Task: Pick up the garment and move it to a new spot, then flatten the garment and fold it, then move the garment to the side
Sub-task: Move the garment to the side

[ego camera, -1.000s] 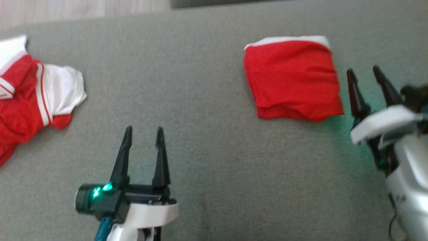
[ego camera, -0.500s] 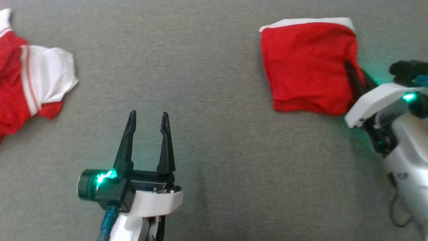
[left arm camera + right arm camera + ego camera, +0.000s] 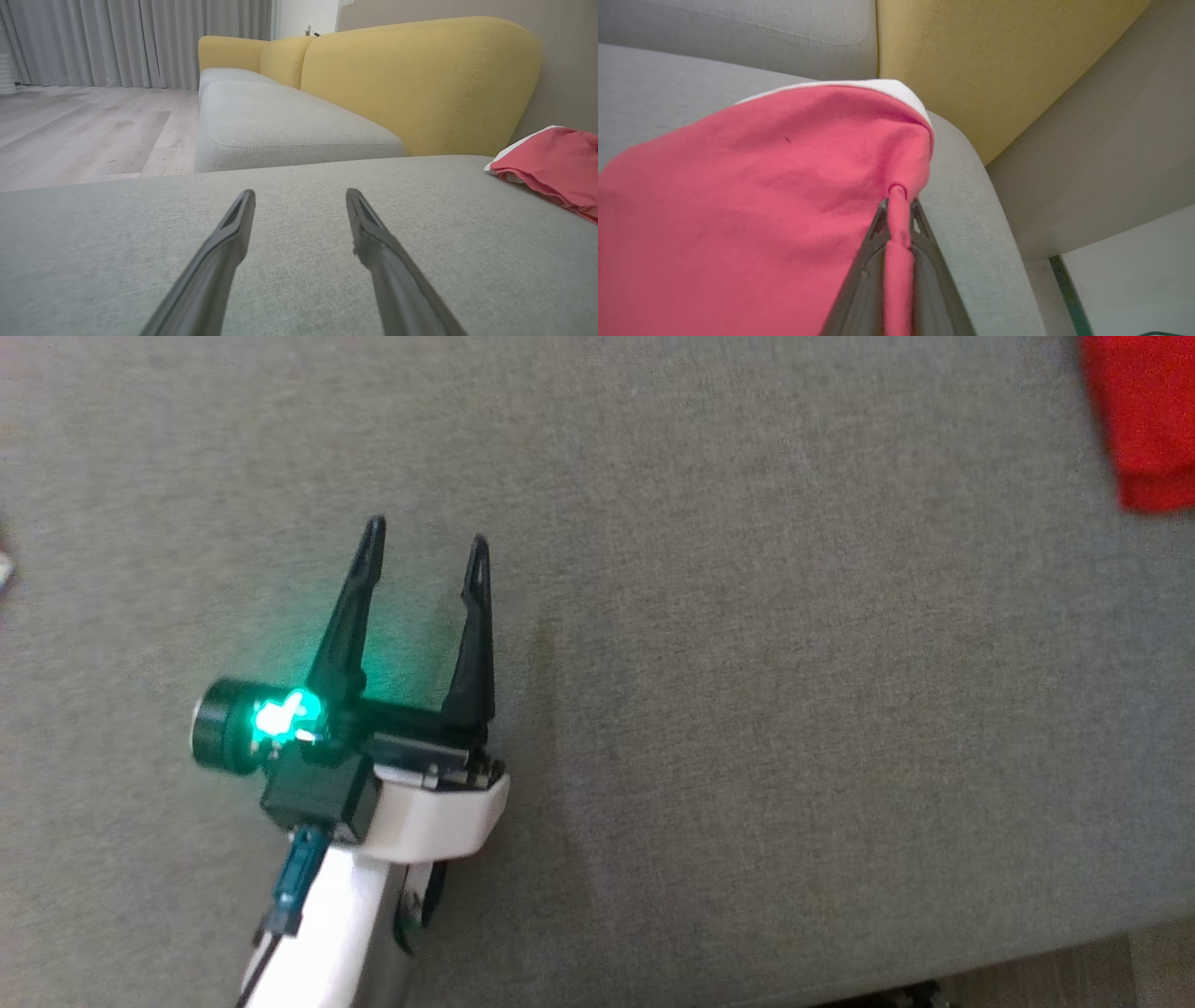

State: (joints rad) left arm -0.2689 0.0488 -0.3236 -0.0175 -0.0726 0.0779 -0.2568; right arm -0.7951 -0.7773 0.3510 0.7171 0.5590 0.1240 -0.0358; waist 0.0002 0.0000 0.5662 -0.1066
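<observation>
My right claw pinches a rolled ridge of the soft red garment, a folded pad, seemingly squarish, white-edged at twelve o'clock. It sits at two o'clock on the grey woven cushion. My left claw gapes wide.

Garment mostly beyond head view's edge

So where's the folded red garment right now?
In the head view the folded red garment is at the far upper right, on the gray cushion; the right gripper pinches its edge near the yellow backrest.
</observation>
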